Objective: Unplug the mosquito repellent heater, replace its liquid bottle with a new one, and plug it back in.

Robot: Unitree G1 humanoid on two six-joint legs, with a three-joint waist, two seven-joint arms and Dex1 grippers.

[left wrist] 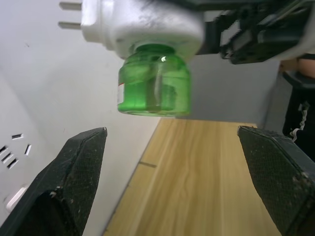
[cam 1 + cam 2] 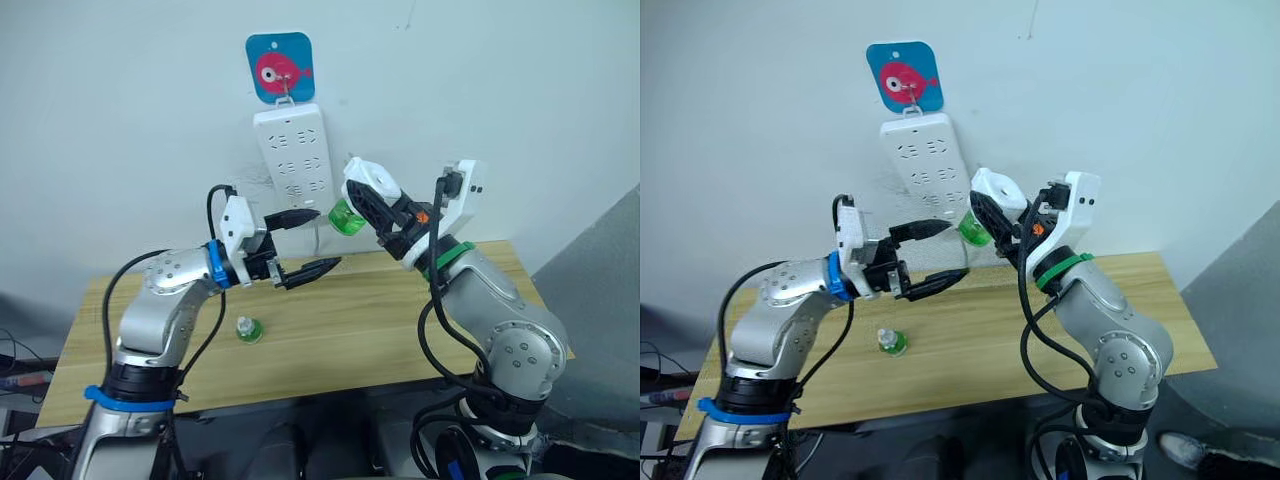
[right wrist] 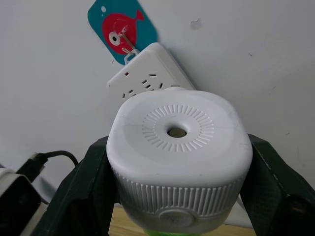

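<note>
My right gripper (image 2: pixel 375 203) is shut on the white mosquito repellent heater (image 2: pixel 368 183), holding it in the air in front of the wall with its two prongs (image 1: pixel 69 14) free. The bright green liquid bottle (image 1: pixel 155 86) is still attached to the heater's underside. To the bottle's left, my left gripper (image 2: pixel 318 240) stands open. Its black fingertips (image 1: pixel 93 142) are spread wide and do not touch the bottle. The new one (image 2: pixel 247 329), pale green with a white top, stands upright on the table (image 2: pixel 400 320) below my left arm.
A long white power strip (image 2: pixel 292 150) hangs on the wall from a blue hook plate with a red fish (image 2: pixel 280 66), just left of the heater. A white cable (image 2: pixel 318 235) drops from the strip toward the table's back edge.
</note>
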